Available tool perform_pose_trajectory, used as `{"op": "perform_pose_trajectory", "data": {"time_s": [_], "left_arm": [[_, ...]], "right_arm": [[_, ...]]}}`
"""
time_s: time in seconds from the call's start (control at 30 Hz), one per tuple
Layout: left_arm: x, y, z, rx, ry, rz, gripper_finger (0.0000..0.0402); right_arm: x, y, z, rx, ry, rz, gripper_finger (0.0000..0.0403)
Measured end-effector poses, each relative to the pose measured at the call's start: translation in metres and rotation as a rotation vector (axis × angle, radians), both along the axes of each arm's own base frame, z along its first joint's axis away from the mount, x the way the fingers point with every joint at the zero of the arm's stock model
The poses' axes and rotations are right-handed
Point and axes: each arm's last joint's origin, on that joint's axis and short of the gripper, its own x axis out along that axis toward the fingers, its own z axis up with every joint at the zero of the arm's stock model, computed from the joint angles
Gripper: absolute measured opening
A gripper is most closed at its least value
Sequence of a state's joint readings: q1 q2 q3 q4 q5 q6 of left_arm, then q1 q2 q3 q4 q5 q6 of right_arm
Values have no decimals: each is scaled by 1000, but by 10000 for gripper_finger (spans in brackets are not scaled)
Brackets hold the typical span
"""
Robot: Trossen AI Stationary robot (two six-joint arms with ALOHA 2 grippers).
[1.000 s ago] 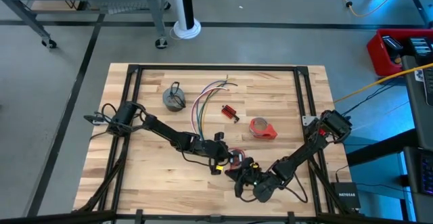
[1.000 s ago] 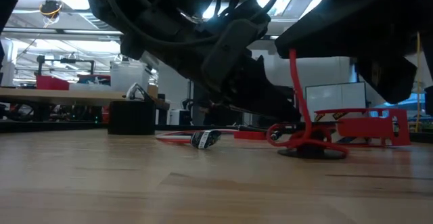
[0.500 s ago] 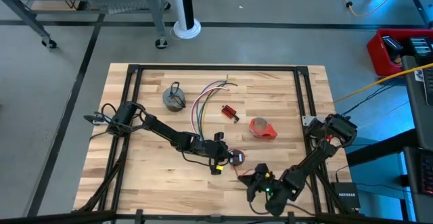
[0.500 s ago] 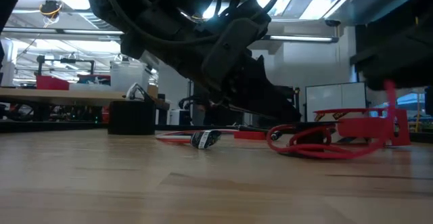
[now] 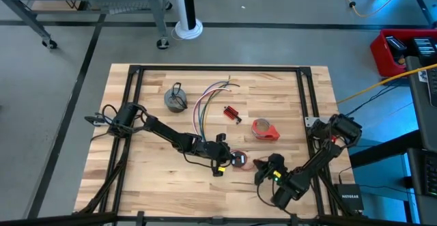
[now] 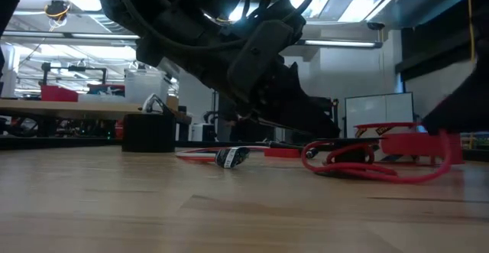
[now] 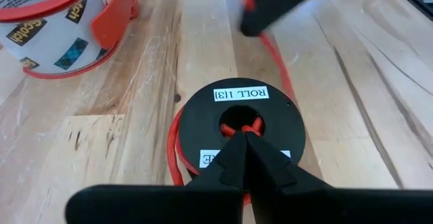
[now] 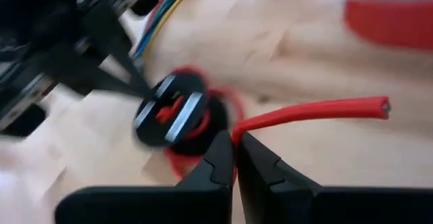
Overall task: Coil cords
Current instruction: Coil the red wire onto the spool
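A small black spool [image 7: 247,126] wound with red cord [image 6: 359,165] lies flat on the table near the front middle [image 5: 238,160]. My left gripper [image 7: 245,137] is shut, with its tips in the spool's centre hole. My right gripper [image 8: 235,146] stands just right of the spool [image 5: 262,163] and is shut on the red cord. Farther back lie a grey coil with a black loop [image 5: 176,100] and a bundle of coloured wires [image 5: 203,106], both untouched on the tabletop. My left gripper presses its shut fingertips down into the spool's centre hole [image 7: 243,124], slanting in from the table's left. The spool lies flat on the table under them. My right gripper pinches the red cord [image 8: 247,125] between its two fingers, a short way back from the cut end [image 8: 384,105]. That end sticks out free past the fingers. The rest lies in slack loops [image 6: 382,173] on the table beside the spool.
A red tape roll [image 5: 265,129] and a small red block [image 5: 232,114] lie behind the spool, toward the right. A black frame [image 5: 304,96] borders the wooden tabletop. Bare wood lies at the front left.
My right gripper has swung from the spool's near side out toward the right and come back beside it, sinking and rolling its wrist. The red cord, which rose upright from the spool, now lies low in loops to the spool's right.
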State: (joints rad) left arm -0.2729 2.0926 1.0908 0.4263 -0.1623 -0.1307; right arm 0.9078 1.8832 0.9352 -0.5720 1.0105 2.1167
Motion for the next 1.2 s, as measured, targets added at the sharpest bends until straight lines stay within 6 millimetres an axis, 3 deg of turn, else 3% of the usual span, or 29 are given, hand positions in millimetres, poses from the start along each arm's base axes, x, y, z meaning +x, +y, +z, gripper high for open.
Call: {"op": "perform_pose_trajectory", "data": {"time_s": [0.17,0.47,0.9,1.2], "left_arm": [[0,-1,0,-7,2,-11,1],[0,-1,0,-25,8,-40,1],[-1,-2,0,-27,8,-46,1],[-2,-9,0,-29,10,-73,1]], "right_arm": [[6,-19,5,-55,46,-72,9],[34,-48,5,-101,107,-143,9],[77,-59,9,-99,81,-31,8],[91,-75,10,-139,155,25,8]]}}
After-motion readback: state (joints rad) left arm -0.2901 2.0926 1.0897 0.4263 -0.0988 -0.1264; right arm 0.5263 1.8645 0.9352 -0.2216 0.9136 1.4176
